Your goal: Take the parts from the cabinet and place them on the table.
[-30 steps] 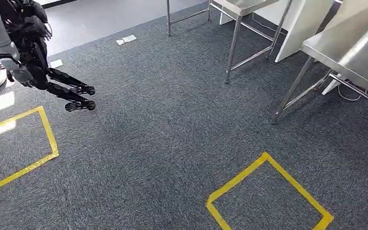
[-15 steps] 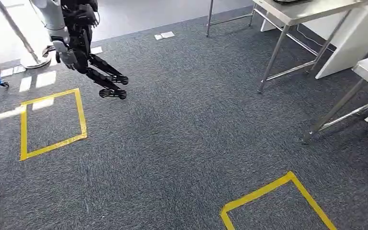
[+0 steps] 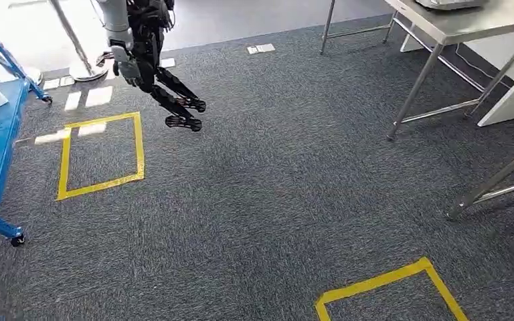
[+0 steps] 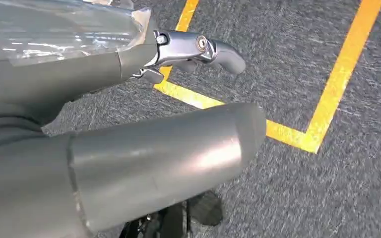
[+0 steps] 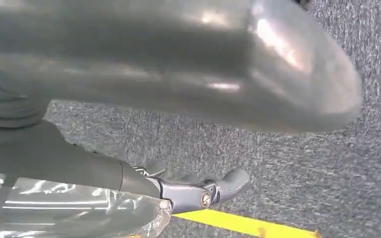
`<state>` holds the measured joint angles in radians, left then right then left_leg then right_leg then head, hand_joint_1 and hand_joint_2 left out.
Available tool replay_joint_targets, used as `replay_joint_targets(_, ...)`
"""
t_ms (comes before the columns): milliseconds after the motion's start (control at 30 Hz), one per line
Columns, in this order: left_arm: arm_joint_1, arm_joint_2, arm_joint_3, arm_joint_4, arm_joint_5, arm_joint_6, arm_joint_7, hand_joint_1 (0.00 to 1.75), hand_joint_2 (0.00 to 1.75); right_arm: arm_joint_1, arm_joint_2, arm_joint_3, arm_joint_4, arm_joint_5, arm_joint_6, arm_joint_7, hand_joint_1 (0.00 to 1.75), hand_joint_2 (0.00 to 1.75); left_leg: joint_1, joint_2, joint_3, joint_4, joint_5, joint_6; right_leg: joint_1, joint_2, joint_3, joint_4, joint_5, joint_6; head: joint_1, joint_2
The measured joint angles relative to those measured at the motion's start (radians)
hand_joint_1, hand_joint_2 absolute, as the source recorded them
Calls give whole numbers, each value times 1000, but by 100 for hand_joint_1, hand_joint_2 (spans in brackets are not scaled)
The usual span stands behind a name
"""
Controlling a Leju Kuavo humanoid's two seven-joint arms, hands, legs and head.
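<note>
Since the earlier frames the whole head view has been swung round, so the camera has moved: the steel table (image 3: 468, 20) is now seen nearer the upper right corner, and a blue wheeled rack (image 3: 0, 144) has been brought into view at the left edge. White items are carried on the rack, too cut off to be identified. Where the parts are cannot be told from these views.

Another robot with a silver arm is hung over the grey carpet (image 3: 274, 194), just beside a yellow tape square (image 3: 62, 164). The left hand's grey fingers are stretched out and spread, and nothing is held in them. In the left wrist view a corner of yellow tape is seen on the carpet beneath the thumb.

The right hand (image 5: 144, 99) is seen over the same carpet, thumb and one finger extended with bare floor between them, and nothing is gripped.

A second yellow tape square (image 3: 375, 282) is laid at the lower right, near the legs of another steel table (image 3: 495, 180).
</note>
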<state>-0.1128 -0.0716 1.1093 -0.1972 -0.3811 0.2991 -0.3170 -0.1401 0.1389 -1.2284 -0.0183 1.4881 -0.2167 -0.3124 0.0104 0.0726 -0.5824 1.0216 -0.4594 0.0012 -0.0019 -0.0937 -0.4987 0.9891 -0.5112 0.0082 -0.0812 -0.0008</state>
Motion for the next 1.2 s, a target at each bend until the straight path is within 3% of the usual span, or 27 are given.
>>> replay_joint_targets(133, 2, -16, 0, 0, -8, 14, -2, 0, 0, 2, 0, 0, -4, 0, 3, 3, 0, 0, -14, -41, -9, -11, 9, 24, 0, -33, 8, -5, -3, 22, 2, 0)
replay_joint_targets(167, 3, -21, 0, 0, -8, 18, -2, 0, 0, 2, 0, 0, -5, 0, 5, 3, 0, 0, -2, -52, 0, -24, 18, 35, 5, -31, 4, 2, -10, 29, 3, 0)
replay_joint_targets(200, 5, -30, 0, 0, -9, 23, -2, 0, 0, 3, -1, 0, -7, 0, 10, 3, 0, 0, -4, -59, 1, -29, 23, 43, -3, 31, -9, 41, -37, 26, 7, 0)
replay_joint_targets(233, 4, -32, 0, 0, -9, 27, -1, 0, 0, 5, -1, 0, -7, 0, 13, 3, 0, 0, -3, -66, -2, -29, 26, 49, -7, 63, -39, 103, -69, 17, 8, 0)
replay_joint_targets(267, 3, -35, 0, 0, -9, 28, -1, 0, 0, 10, -2, 0, -8, 0, 19, 3, 0, 0, -3, -81, -5, -29, 28, 52, -9, 81, -89, 205, -112, 11, 10, 0)
replay_joint_targets(300, 3, -39, -1, 0, -10, 29, -1, 0, 0, 14, -3, 0, -9, 0, 19, 3, 0, 0, -3, -94, -7, -28, 29, 53, -10, 87, -130, 284, -139, 10, 9, 0)
replay_joint_targets(333, 4, -41, -1, 0, -10, 29, -2, 0, 0, 18, -4, 0, -10, 0, 20, 3, 0, 0, -4, -107, -8, -28, 30, 53, -9, 90, -158, 335, -149, 15, 10, 0)
replay_joint_targets(367, 5, -45, -1, 0, -11, 28, -2, 0, 0, 21, -4, 0, -11, 0, 22, 4, 0, 0, -4, -122, -8, -28, 30, 52, -10, 91, -161, 333, -137, 24, 9, 0)
replay_joint_targets(433, 8, -50, -1, 0, -13, 27, -2, 0, 0, 22, -5, 0, -16, 0, 29, 4, 0, 0, -4, -148, -7, -26, 33, 49, -12, 96, -101, 200, -70, 47, 10, 0)
replay_joint_targets(467, 8, -55, -2, 0, -14, 27, -2, 0, 0, 22, -6, 0, -19, 0, 29, 4, 0, 0, -3, -162, -7, -26, 34, 45, -17, 113, -50, 90, -27, 55, 10, 0)
replay_joint_targets(500, 7, -56, -2, 0, -14, 26, -2, 0, 0, 23, -7, 0, -20, 0, 31, 4, 0, 0, -3, -171, -10, -25, 36, 40, -24, 167, -18, 14, -5, 57, 11, 0)
replay_joint_targets(533, 5, -57, -4, 0, -14, 26, -2, 0, 0, 23, -7, 0, -21, 0, 32, 4, 0, 0, -11, -186, -13, -17, 32, 32, -18, 164, -21, 1, 6, 41, 10, 0)
replay_joint_targets(633, 11, -59, -4, 0, -14, 29, 0, 0, 0, 26, -5, 0, -25, 0, 38, 5, 0, 0, -4, -207, -19, -24, 39, 15, -9, 139, -11, 3, 9, 21, 10, 0)
replay_joint_targets(667, 13, -59, -4, 0, -14, 29, 0, 0, 0, 25, -3, -1, -26, 0, 39, 5, 0, 0, 1, -202, -23, -17, 37, 11, -27, 125, -9, -3, 17, 9, 9, 0)
replay_joint_targets(700, 14, -59, -5, 0, -18, 28, 0, 0, 0, 26, -3, -1, -29, 0, 40, 4, 0, 0, -3, -140, -32, 8, 13, 9, -24, 115, -8, -4, 20, 4, 7, 0)
replay_joint_targets(733, 13, -59, -5, 0, -20, 26, 0, 0, 0, 29, -3, -2, -31, -1, 43, 3, 0, 0, -3, -105, -57, 63, -28, 4, -21, 104, -8, -4, 18, -6, -3, 0)
replay_joint_targets(800, 10, -60, -10, 0, -29, 21, 0, 0, 0, 43, -4, -7, -35, -2, 50, -4, 0, 0, 3, -86, -135, 231, -114, -4, -15, 73, -9, -3, 15, -9, -6, 0)
replay_joint_targets(833, 10, -61, -12, 0, -32, 18, 0, 0, 0, 49, -4, -8, -37, -2, 51, -6, 0, 0, 5, -84, -163, 293, -134, -8, -13, 58, -10, -3, 15, -10, -7, 0)
replay_joint_targets(867, 12, -61, -15, 0, -32, 18, 0, 0, 0, 52, -3, -9, -39, -2, 53, -10, 0, 0, 7, -81, -170, 309, -129, -9, -13, 44, -10, -3, 14, -10, -6, 0)
replay_joint_targets(900, 14, -61, -15, 0, -32, 17, 0, 0, 0, 52, -3, -9, -40, -2, 53, -11, 0, 0, 9, -77, -152, 277, -105, -10, -13, 35, -10, -3, 13, -10, -7, 0)
replay_joint_targets(967, 14, -59, -16, 0, -32, 17, 0, 0, 0, 52, -3, -10, -40, -2, 53, -12, 0, 0, 10, -50, -51, 99, -26, -7, -13, 16, -6, -3, 9, -7, -8, 0)
replay_joint_targets(1000, 11, -58, -17, 0, -32, 17, 0, 0, 0, 53, -1, -11, -41, -2, 53, -12, 0, 0, 8, 2, 4, 10, -3, -2, -12, 8, 0, -3, 5, -1, -9, 0)
replay_joint_targets(1033, 7, -59, -18, 0, -32, 16, 0, 0, 0, 54, 0, -13, -43, -2, 53, -12, 0, 0, 1, 20, 12, -6, -9, 1, 3, 1, -4, 0, -1, 6, -8, 0)
replay_joint_targets(1067, 6, -58, -18, -1, -32, 16, 0, 0, 0, 54, 0, -16, -43, -2, 53, -12, 0, 0, -1, 0, 8, -7, -10, 8, 0, -6, 1, -2, -3, 11, -1, 0)
replay_joint_targets(1133, 8, -58, -18, -1, -32, 16, 0, 0, 0, 53, 2, -21, -45, -2, 53, -13, 0, 0, -11, -18, 6, -7, -10, 18, -1, -24, 10, -8, -2, 22, -3, 0)
replay_joint_targets(1167, 9, -58, -18, -1, -32, 17, 0, 0, 0, 51, 4, -23, -45, -2, 53, -13, 0, 0, -9, -34, 11, -20, -2, 30, 4, -33, 19, -8, -5, 31, -4, 0)
replay_joint_targets(1200, 8, -58, -18, -1, -32, 17, 0, 0, 0, 52, 3, -23, -46, -2, 53, -13, 0, 0, -3, -41, 18, -28, 5, 39, -5, 6, 6, 7, -18, 33, -2, 0)
